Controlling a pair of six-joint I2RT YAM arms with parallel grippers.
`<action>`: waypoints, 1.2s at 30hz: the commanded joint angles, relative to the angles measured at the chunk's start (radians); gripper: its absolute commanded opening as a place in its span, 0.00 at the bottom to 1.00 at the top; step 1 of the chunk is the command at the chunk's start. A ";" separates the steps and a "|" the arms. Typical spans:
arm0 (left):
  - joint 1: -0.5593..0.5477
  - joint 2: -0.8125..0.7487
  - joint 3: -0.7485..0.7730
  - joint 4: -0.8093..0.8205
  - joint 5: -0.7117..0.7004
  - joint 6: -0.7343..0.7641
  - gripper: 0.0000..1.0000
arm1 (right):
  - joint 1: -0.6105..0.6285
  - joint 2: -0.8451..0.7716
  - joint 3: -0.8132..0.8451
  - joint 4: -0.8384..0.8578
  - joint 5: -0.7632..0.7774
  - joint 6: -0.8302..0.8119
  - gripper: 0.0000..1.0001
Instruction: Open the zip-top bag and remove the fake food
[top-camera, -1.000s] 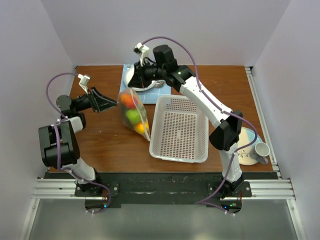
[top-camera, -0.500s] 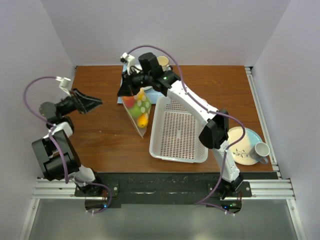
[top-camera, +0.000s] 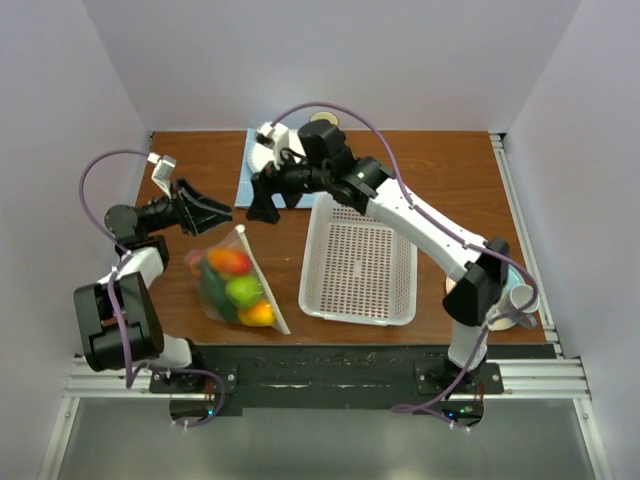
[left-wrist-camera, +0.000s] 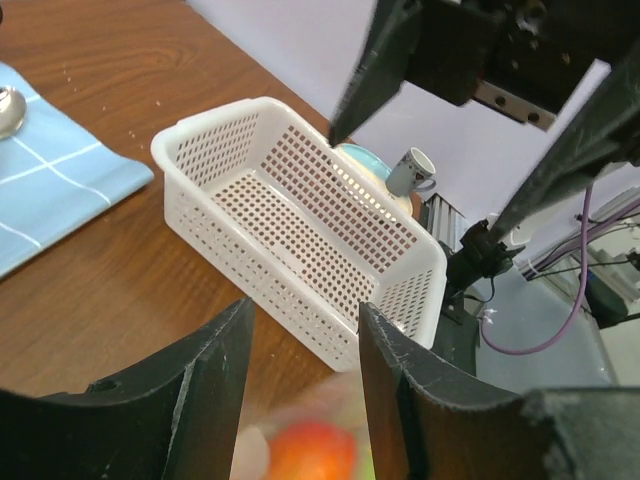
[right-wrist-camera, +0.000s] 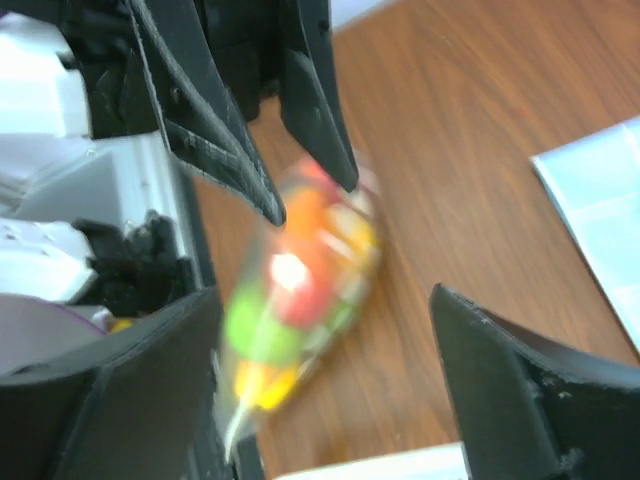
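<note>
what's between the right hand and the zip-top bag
Nothing but bare wood table lies between the right hand and the zip-top bag; the top view shows it.

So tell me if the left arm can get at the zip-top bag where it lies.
Probably yes. The zip-top bag lies on the table close by the open left gripper, nothing between them; the white basket stands off to the side.
</note>
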 joint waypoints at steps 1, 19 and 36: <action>-0.003 0.058 -0.016 0.573 0.208 0.029 0.50 | 0.006 -0.154 -0.249 0.146 0.167 -0.023 0.99; 0.000 0.058 -0.016 0.572 0.210 0.035 0.49 | 0.198 -0.158 -0.549 0.416 0.107 0.105 0.82; 0.158 0.123 0.152 0.572 0.208 -0.109 0.72 | 0.176 -0.086 -0.245 0.027 0.254 -0.266 0.00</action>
